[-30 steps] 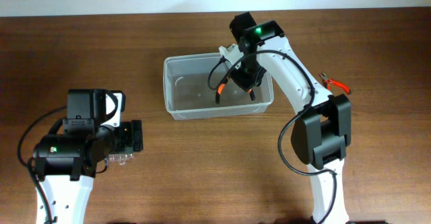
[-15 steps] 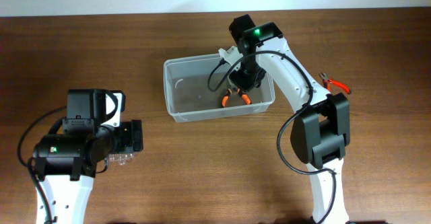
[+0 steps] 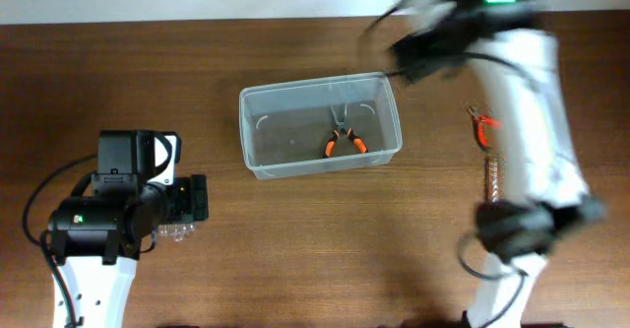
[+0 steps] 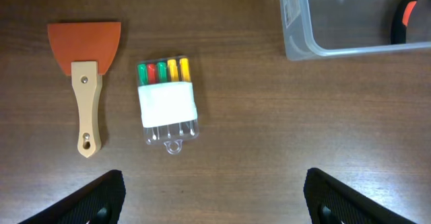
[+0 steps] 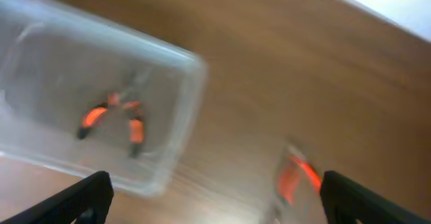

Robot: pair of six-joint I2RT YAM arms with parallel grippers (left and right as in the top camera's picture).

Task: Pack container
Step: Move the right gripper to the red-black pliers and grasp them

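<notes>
The container (image 3: 264,131), a clear plastic tub, stands at the table's middle. Orange-handled pliers (image 3: 343,141) lie inside it, free of any gripper. My right arm (image 3: 517,92) is a blur above the table's right side. In the right wrist view my right gripper (image 5: 219,197) is open and empty over bare wood, between the container (image 5: 168,83) and another orange-handled tool (image 5: 296,177). My left gripper (image 4: 215,200) stands open and empty at the lower left, just short of a pack of coloured markers (image 4: 167,99) and an orange scraper (image 4: 84,69).
The second orange-handled tool (image 3: 485,123) lies on the table right of the container. Part of the marker pack (image 3: 175,231) shows under my left arm (image 3: 108,220). A corner of the container (image 4: 296,29) reaches into the left wrist view.
My right gripper opened and let the pliers drop into the container, then swung up and to the right, away from it. The left arm has stayed put.
</notes>
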